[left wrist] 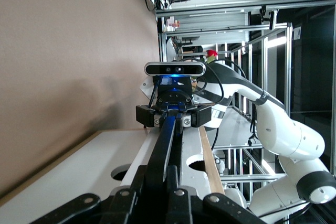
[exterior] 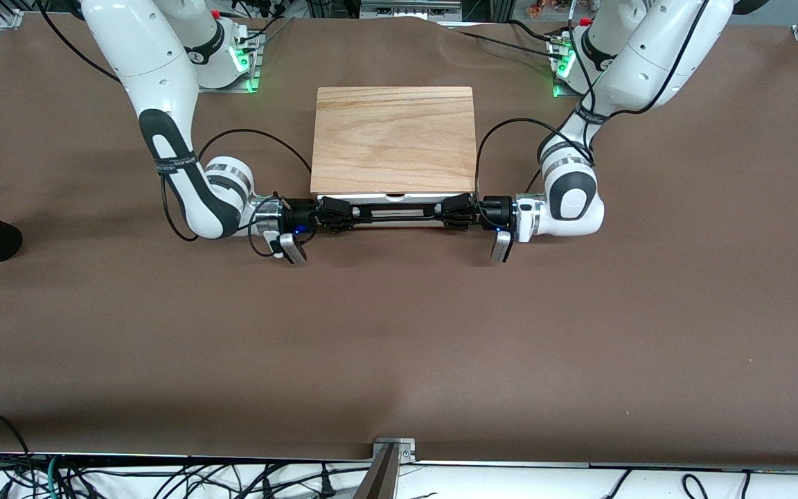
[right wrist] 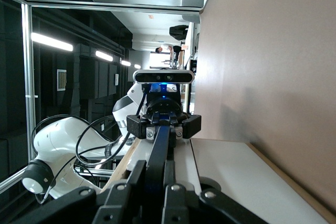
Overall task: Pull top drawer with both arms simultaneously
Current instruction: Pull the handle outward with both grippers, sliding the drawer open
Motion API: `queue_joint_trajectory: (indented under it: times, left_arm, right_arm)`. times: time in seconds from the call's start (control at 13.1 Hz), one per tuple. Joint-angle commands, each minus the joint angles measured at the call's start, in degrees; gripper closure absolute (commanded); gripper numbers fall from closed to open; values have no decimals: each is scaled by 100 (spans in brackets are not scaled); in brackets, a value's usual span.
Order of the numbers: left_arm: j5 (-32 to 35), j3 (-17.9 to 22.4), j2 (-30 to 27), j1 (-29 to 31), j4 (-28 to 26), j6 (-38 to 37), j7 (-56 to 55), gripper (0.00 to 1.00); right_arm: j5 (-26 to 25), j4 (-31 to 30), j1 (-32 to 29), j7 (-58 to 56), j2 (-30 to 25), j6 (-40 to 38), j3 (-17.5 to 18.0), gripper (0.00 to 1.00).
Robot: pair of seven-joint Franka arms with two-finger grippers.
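Nearest the front camera is a wide stretch of bare brown table (exterior: 399, 346), open room running from the near edge up to the grippers. Then come the 2 grippers, level with each other along the long black bar handle (exterior: 395, 211) of the top drawer (exterior: 395, 199). The right gripper (exterior: 340, 210) is clamped on the handle's end toward the right arm's side, the left gripper (exterior: 456, 209) is clamped on the other end, and their fingertips point at each other along the bar. The drawer's white front shows as a thin strip just proud of the light oak box (exterior: 393, 138), which sits mid-table between the 2 arm bases, with clear brown cloth at both its side edges.
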Motion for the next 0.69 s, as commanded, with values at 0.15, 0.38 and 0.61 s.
queue_joint_trajectory:
  times: [0.15,0.38,0.61]
  left_arm:
    - [-125,139,150,-56,102,165,4,100]
    - [-99,270,282,-47,356,156,-14,100]
    - [-90,297,317,-47,454,165,-101,100]
  right_arm:
    - [-8,984,-20,583,296,79,-236,100]
    - [-210,1310,-20,944,340,79,-429,100]
    - [-246,1512,-28,1033,428,79,-456,100]
